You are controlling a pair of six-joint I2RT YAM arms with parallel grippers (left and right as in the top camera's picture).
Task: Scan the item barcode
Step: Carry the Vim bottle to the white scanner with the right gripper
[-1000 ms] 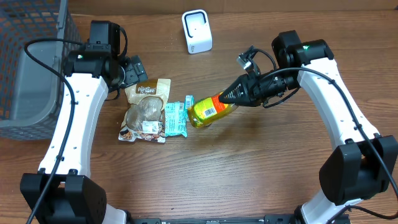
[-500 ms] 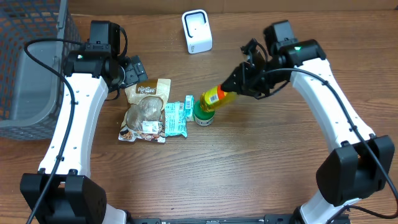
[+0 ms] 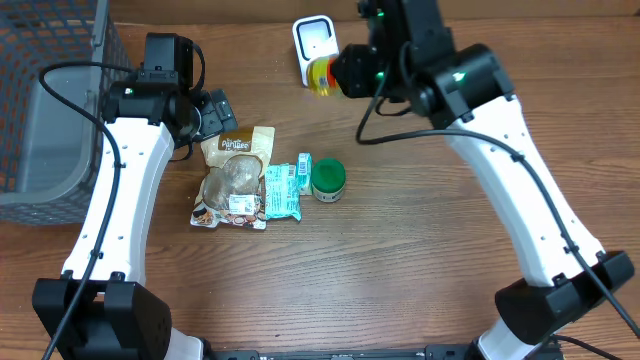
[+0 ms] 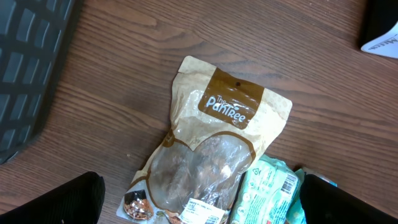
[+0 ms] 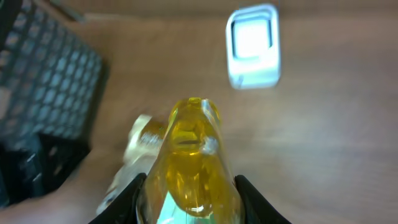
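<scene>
The item, a yellow bottle [image 3: 320, 75], hangs just in front of the white scanner [image 3: 315, 45] at the table's far edge, with my right gripper [image 3: 338, 73] shut on it. In the right wrist view the bottle [image 5: 189, 155] fills the space between the black fingers [image 5: 132, 200], and the scanner [image 5: 252, 46] stands beyond it, slightly right. My left gripper [image 3: 205, 115] hovers open over the far end of a brown snack pouch [image 3: 232, 175]. In its wrist view the left gripper [image 4: 199, 205] holds nothing, with the pouch [image 4: 217, 143] below it.
A teal packet [image 3: 282, 190] and a green round lid or can [image 3: 327, 180] lie next to the pouch. A grey wire basket [image 3: 50, 100] stands at the far left. The teal packet [image 4: 273, 193] also shows in the left wrist view.
My right arm has lifted the yellow bottle off the table's middle and carried it back and left to the scanner. The left arm has not moved.
</scene>
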